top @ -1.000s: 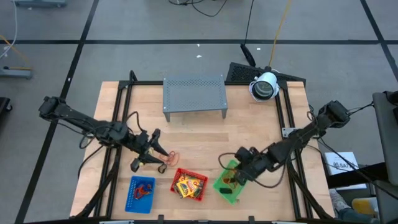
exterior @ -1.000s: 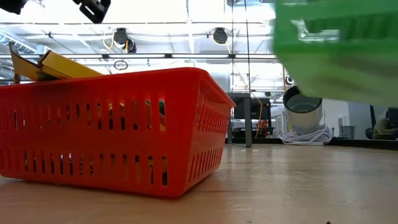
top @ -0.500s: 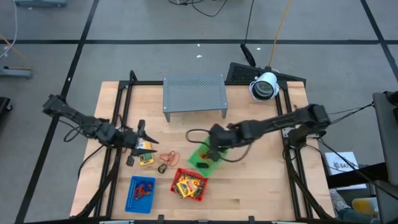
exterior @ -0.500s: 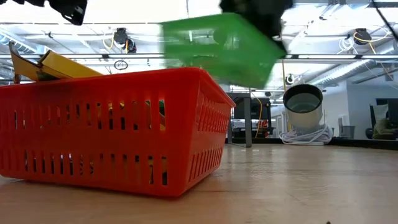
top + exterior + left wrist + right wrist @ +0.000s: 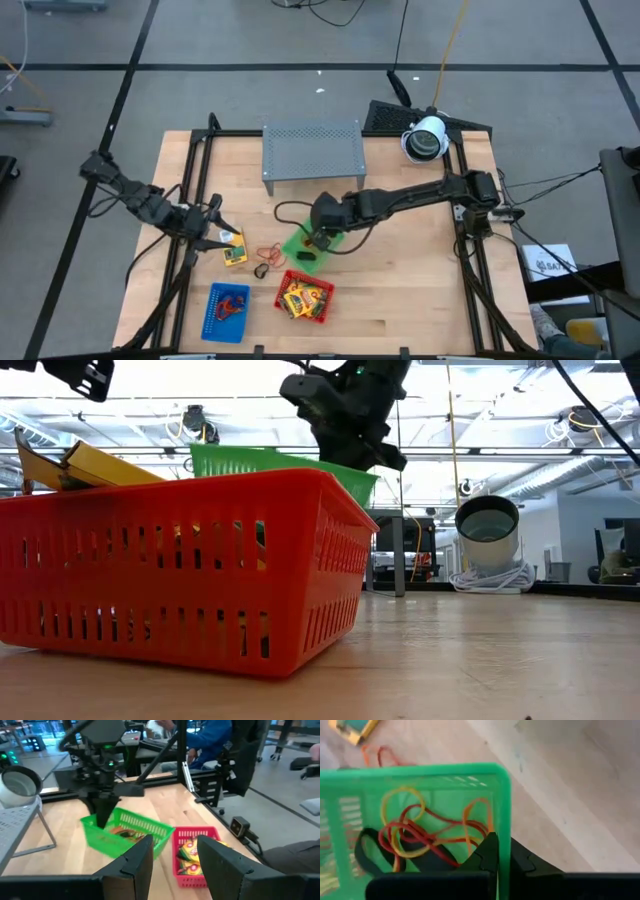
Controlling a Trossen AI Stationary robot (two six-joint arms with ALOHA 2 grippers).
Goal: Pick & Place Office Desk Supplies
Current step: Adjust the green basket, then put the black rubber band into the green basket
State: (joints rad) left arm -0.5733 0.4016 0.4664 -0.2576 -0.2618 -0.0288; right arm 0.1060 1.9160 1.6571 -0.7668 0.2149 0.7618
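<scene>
Right fingers (image 5: 492,857) are pinching the rim of the green tray (image 5: 308,248), held tilted near bench centre, just off the red tray (image 5: 303,296) at its 12 o'clock. Rubber bands (image 5: 420,832) sit loose inside the green tray. Left fingers (image 5: 172,857) are spread, empty, hovering over the bench at 9 o'clock. A yellow packet (image 5: 235,255) and stray bands (image 5: 268,254) lie on the bench (image 5: 420,300) between the arms. Blue tray (image 5: 226,311) sits at 7 o'clock. To do it well, I'd level the green tray before setting it down, so the bands don't spill, and keep it clear of the red rim.
</scene>
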